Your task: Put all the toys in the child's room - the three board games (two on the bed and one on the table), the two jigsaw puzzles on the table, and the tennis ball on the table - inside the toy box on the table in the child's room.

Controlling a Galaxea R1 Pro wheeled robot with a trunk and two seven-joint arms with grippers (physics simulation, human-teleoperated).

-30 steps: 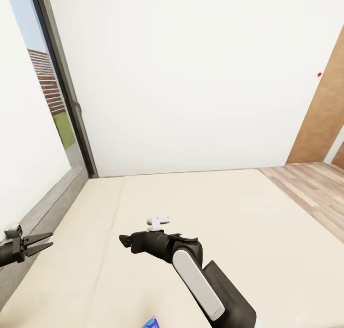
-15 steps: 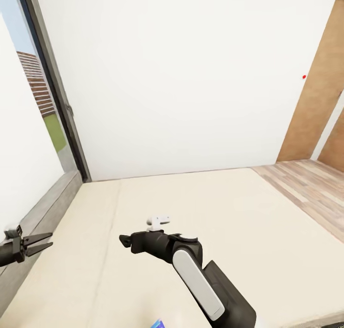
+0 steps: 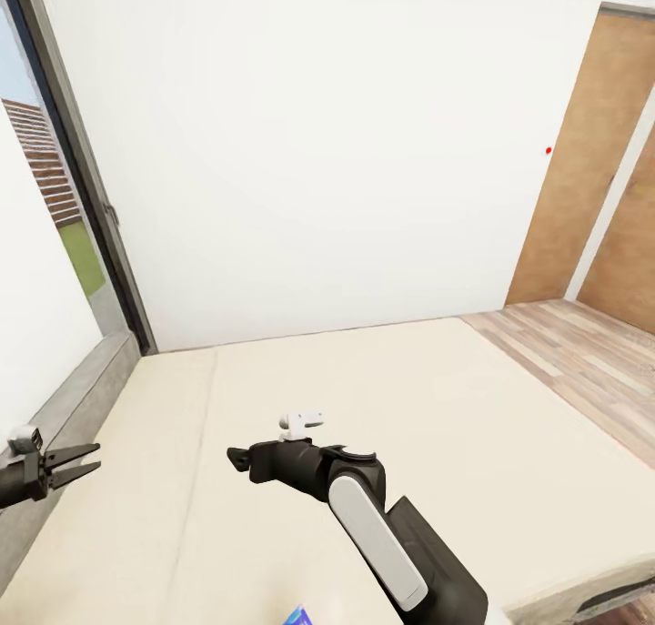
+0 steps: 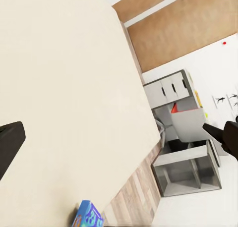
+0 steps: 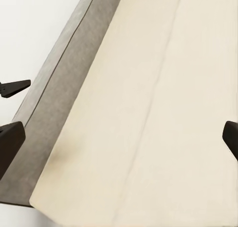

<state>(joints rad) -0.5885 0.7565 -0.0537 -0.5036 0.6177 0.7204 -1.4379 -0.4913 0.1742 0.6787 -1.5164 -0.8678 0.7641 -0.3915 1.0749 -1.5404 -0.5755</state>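
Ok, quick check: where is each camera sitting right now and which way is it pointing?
Head view: on the head, facing forward and down over the bed toward the white wall and door; left gripper and right arm in frame.
Left wrist view: along the left gripper across the mattress to a blue board game and grey shelves.
Right wrist view: along the right gripper at the mattress and headboard.
Shared: the bed in all three; the headboard in the head and right wrist views.

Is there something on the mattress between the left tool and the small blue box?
Nothing visible. In the left wrist view, bare beige mattress lies between the left tool and the small blue printed box at the mattress edge.
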